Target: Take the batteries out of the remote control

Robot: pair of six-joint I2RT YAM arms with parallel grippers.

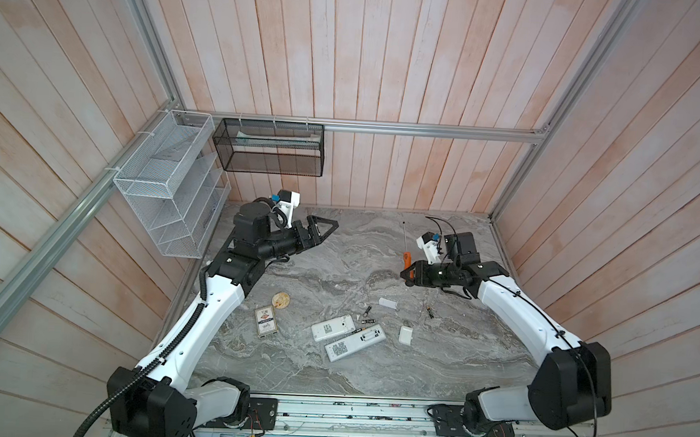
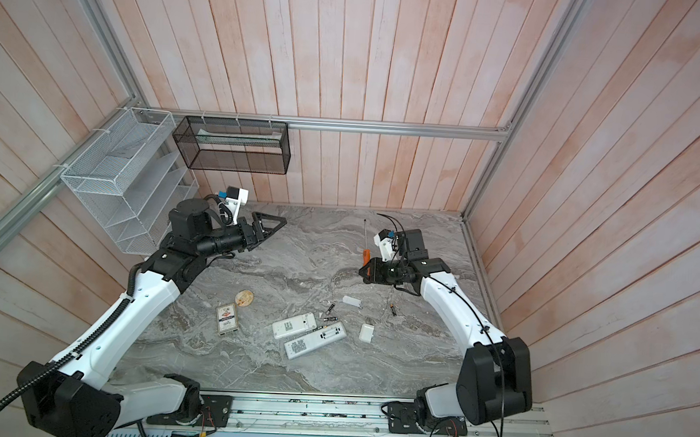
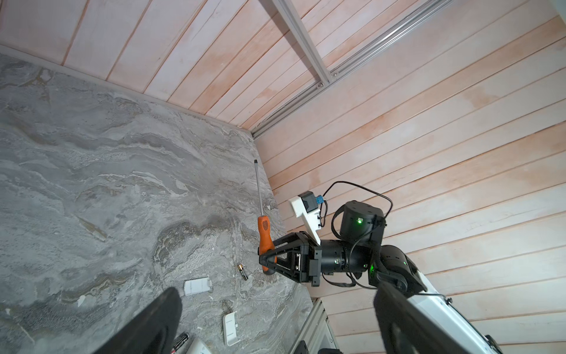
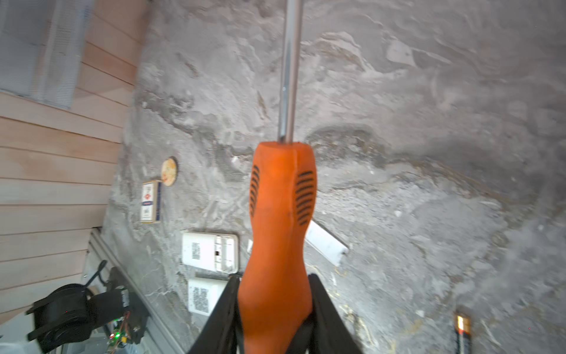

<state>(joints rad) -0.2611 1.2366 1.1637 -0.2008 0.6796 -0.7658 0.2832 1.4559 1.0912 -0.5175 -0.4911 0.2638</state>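
Note:
Two white remote controls [image 1: 333, 328] [image 1: 355, 342] lie side by side at the table's front middle, backs up, battery bays uncovered [image 4: 209, 251]. Loose batteries lie just behind them [image 1: 367, 311] [image 1: 368, 320], and one further right [image 1: 430, 313] [image 4: 462, 331]. My left gripper [image 1: 333, 225] [image 3: 275, 325] is open and empty, raised at the back left, far from the remotes. My right gripper [image 1: 402, 274] [image 4: 274, 285] is shut on the handle of an orange screwdriver [image 4: 281, 208], whose shaft points to the back wall. I cannot tell whether batteries remain inside either remote.
Two small white covers [image 1: 388, 303] [image 1: 405, 335] lie right of the remotes. A card box [image 1: 265, 321] and a round wooden disc [image 1: 281, 300] sit to their left. A white wire rack [image 1: 163, 183] and a black mesh basket [image 1: 269, 148] hang on the back-left walls.

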